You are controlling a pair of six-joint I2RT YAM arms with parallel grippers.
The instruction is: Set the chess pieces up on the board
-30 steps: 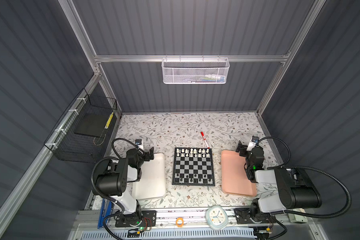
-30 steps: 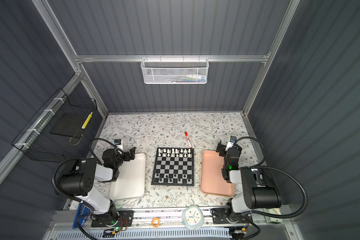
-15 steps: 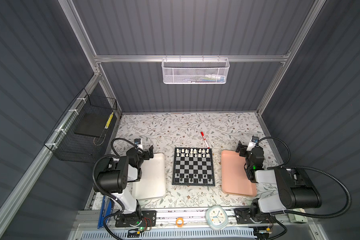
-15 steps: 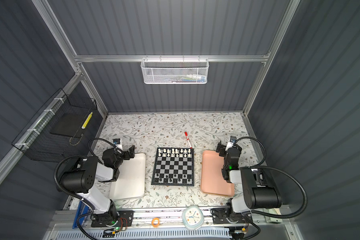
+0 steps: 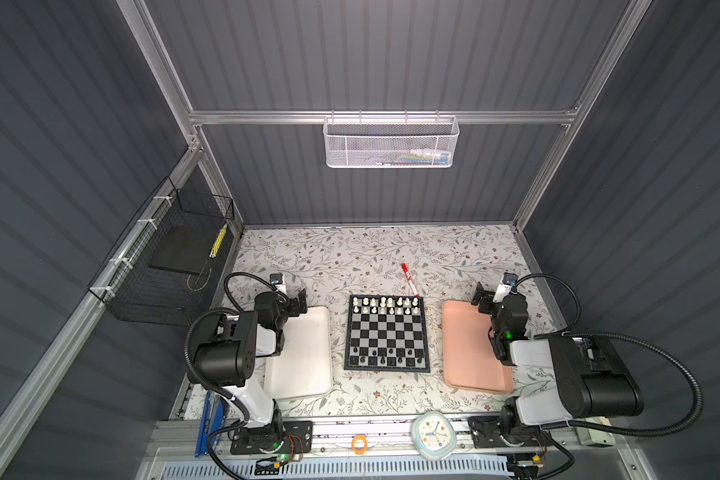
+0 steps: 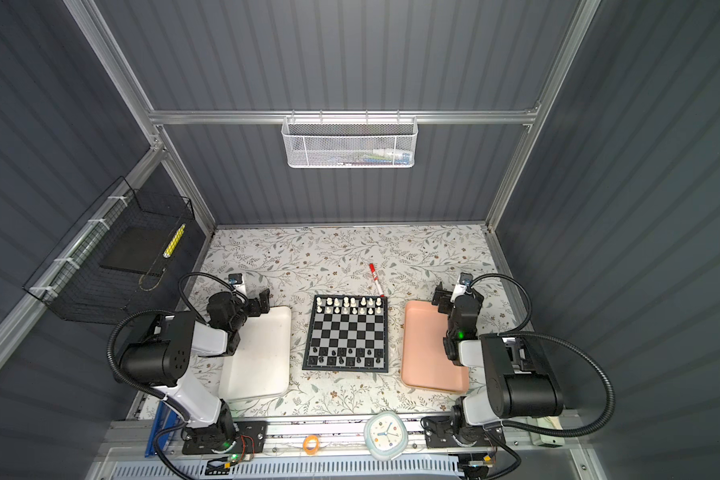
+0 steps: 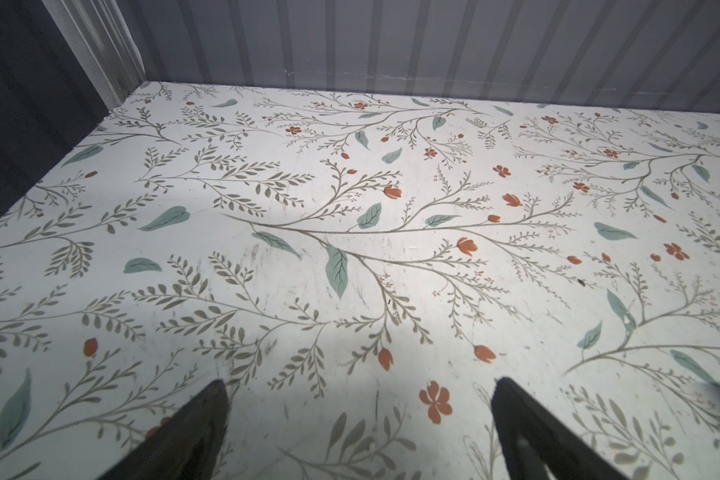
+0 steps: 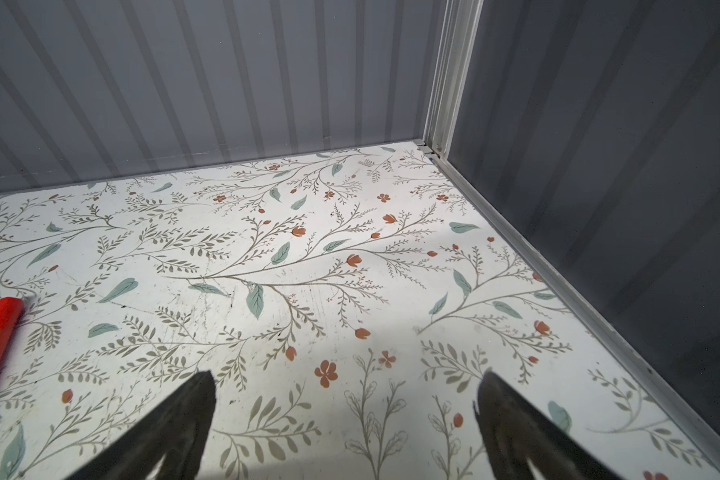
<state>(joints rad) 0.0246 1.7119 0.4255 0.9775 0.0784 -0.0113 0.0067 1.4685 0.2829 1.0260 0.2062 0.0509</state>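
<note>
- Floral tabletop (image 5: 350, 257) inside dark ribbed walls
- Your left gripper (image 7: 358, 386) is spread wide, nothing between the jaws, at the far end of the white tray (image 5: 304, 357)
- Right gripper (image 8: 346, 378) same deal, wide and empty, at the far end of the pink tray (image 5: 468, 353)
- One board (image 5: 386, 332) sits between the two trays, neither gripper touching it
- White chess pieces (image 5: 385, 305) on its two far rows, black chess pieces (image 5: 385, 357) on the two near rows, too tiny to count exactly
- One red marker (image 5: 409, 279) just behind the board, one clock (image 5: 433, 434) by the front rail
</note>
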